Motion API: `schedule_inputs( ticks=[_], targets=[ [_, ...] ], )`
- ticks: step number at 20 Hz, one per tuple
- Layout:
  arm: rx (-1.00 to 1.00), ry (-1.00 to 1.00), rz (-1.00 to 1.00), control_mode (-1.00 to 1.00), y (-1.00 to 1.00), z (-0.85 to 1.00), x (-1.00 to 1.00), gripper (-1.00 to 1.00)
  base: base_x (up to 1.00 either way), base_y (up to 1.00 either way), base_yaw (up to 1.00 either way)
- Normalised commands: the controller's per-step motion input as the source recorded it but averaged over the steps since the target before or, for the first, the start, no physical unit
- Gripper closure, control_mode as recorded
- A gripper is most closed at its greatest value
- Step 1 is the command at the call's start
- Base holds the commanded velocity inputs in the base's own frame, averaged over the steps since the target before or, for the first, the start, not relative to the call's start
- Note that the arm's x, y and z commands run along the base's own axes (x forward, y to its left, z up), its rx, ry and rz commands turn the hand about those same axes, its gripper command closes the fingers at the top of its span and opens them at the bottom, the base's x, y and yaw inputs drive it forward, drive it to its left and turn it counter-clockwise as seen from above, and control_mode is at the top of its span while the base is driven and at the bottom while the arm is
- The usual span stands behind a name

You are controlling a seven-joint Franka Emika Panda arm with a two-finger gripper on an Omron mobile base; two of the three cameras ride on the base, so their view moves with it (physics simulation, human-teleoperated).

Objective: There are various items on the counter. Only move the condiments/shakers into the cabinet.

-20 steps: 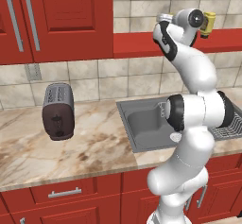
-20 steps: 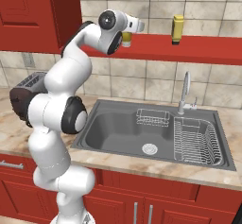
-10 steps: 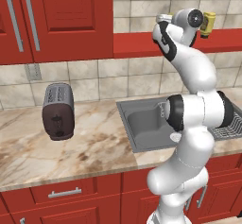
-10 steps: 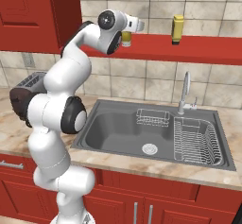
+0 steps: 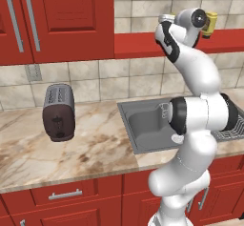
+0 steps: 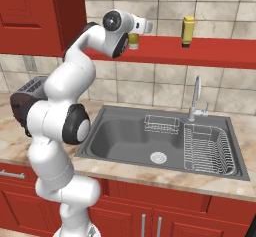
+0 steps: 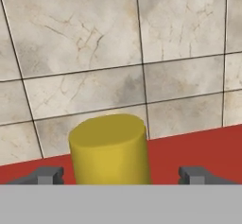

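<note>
A yellow bottle (image 7: 109, 148) stands upright on the red floor of the cabinet (image 7: 203, 145), against the beige tile back wall. My gripper (image 7: 120, 176) is open around it, with a gap between each fingertip and the bottle's sides. From the left base view the bottle (image 5: 211, 24) shows just past the hand on the cabinet (image 5: 138, 44). From the right base view it (image 6: 133, 40) sits under the hand. A mustard bottle (image 6: 188, 30) with a dark label stands further right on the cabinet (image 6: 210, 51).
A dark grey toaster (image 5: 58, 111) stands on the marble counter (image 5: 95, 148) at the left. Below the arm lie the sink (image 6: 130, 136), a faucet (image 6: 196, 98) and a wire dish rack (image 6: 207, 148). Red doors with bar handles (image 5: 62, 15) hang at the upper left.
The jaws have spread wide and let go of the yellow bottle, which now stands on the shelf. The arm has shifted slightly.
</note>
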Motion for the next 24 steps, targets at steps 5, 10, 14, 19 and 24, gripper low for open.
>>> schedule_inputs(
  ticks=[5, 10, 14, 19, 24],
  targets=[
    [0.00, 0.00, 0.00, -1.00, 0.00, 0.00, -0.58, -1.00, 0.00, 0.00, 0.00],
    [0.00, 0.00, 0.00, -1.00, 0.00, -0.01, -0.88, -1.00, 0.00, 0.00, 0.00],
    [0.00, 0.00, 0.00, -1.00, 0.00, -0.20, -1.00, -1.00, 0.00, 0.00, 0.00],
    [0.00, 0.04, -0.03, -1.00, 0.01, -0.46, -1.00, -1.00, 0.00, 0.00, 0.00],
    [0.03, 0.24, -0.02, -1.00, 0.00, -0.90, -1.00, -1.00, 0.00, 0.00, 0.00]
  ],
)
